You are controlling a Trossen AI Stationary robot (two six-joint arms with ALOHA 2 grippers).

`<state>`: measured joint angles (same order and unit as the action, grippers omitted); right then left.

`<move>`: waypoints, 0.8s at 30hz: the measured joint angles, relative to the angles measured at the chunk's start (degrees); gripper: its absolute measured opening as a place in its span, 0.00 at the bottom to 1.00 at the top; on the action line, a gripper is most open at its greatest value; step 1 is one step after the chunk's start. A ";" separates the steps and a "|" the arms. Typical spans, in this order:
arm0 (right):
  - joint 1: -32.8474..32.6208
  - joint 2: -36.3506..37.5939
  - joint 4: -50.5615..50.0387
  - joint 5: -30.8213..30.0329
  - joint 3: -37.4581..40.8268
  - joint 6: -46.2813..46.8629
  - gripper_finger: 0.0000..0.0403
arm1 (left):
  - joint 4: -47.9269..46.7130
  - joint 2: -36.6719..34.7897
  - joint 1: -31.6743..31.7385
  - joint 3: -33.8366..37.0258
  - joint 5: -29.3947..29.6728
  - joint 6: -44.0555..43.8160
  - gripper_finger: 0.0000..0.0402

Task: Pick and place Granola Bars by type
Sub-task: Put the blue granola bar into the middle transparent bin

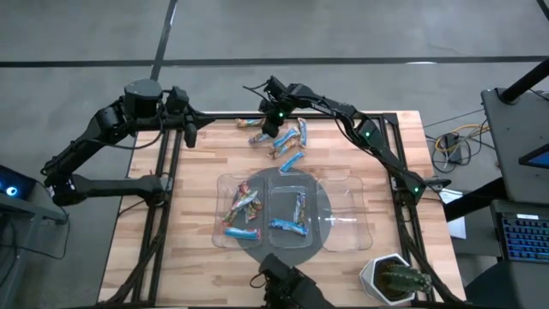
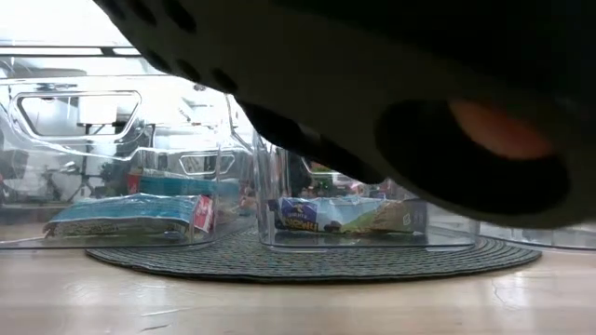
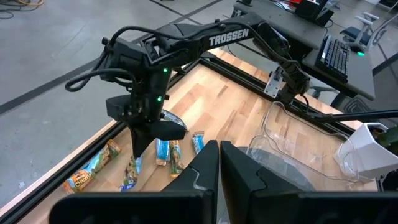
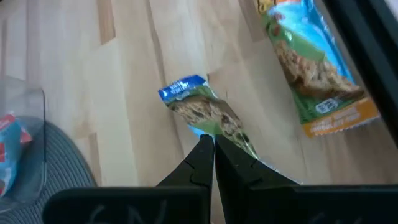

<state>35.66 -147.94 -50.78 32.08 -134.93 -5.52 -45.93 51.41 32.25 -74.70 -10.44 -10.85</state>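
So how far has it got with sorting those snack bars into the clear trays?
Partly done. Two of the clear trays already hold bars: a mixed-colour bunch in one, blue ones in the next. The third looks empty. In hand: the right gripper, fingers shut, sits at a blue bar. Left: the loose pile at the table's far edge. The left gripper waits, shut.

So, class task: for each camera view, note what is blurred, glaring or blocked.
Low view: a dark out-of-focus shape fills the top, and the backlit clear trays glare. Right wrist view: the near granola bar is soft with blur. High view: evenly lit. Left wrist view: sharp on the right arm.
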 joint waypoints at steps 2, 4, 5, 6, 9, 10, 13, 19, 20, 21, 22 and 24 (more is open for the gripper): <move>-0.02 0.01 -0.01 -0.01 0.04 0.28 0.02 | -0.12 0.27 -0.01 0.03 0.02 -0.02 0.00; -0.02 0.50 -0.01 1.04 0.04 -1.50 0.02 | -0.08 0.49 -0.02 0.07 0.19 0.03 0.00; -0.01 0.82 0.00 2.30 0.04 -2.80 0.02 | 0.03 0.51 0.00 0.07 0.42 0.34 0.00; 0.00 1.27 0.04 3.25 0.04 -3.60 0.02 | 0.31 0.51 -0.02 0.07 0.44 0.78 0.00; -0.02 3.34 0.26 4.04 0.02 -4.83 0.02 | 2.53 0.25 0.00 0.07 0.60 1.61 0.00; -0.02 4.21 0.33 4.57 0.00 -5.04 0.02 | 3.04 0.05 0.00 0.07 0.66 1.87 0.00; 0.00 6.67 0.47 8.66 0.00 -6.29 0.02 | 4.22 -0.50 0.00 0.07 0.68 2.74 0.00; -0.03 13.20 1.00 14.45 -0.07 -7.50 0.02 | 4.52 -0.63 -0.02 0.08 0.88 5.34 0.00; -0.03 14.23 1.15 14.53 -0.07 -7.71 0.02 | 5.17 -0.63 -0.02 0.12 0.87 5.88 0.00; -0.04 15.30 1.34 14.53 -0.07 -7.78 0.02 | 5.86 -0.64 -0.02 0.21 0.90 6.45 0.00; -0.02 16.42 1.73 14.52 -0.07 -7.73 0.02 | 6.80 -0.69 -0.02 0.49 0.88 6.84 0.00; -0.02 18.94 2.25 14.51 -0.05 -7.63 0.02 | 10.21 -1.00 0.00 1.76 -0.04 7.55 0.00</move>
<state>35.64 -129.00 -48.54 46.59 -134.98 -13.15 -35.73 50.41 32.25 -72.94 -10.48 -3.31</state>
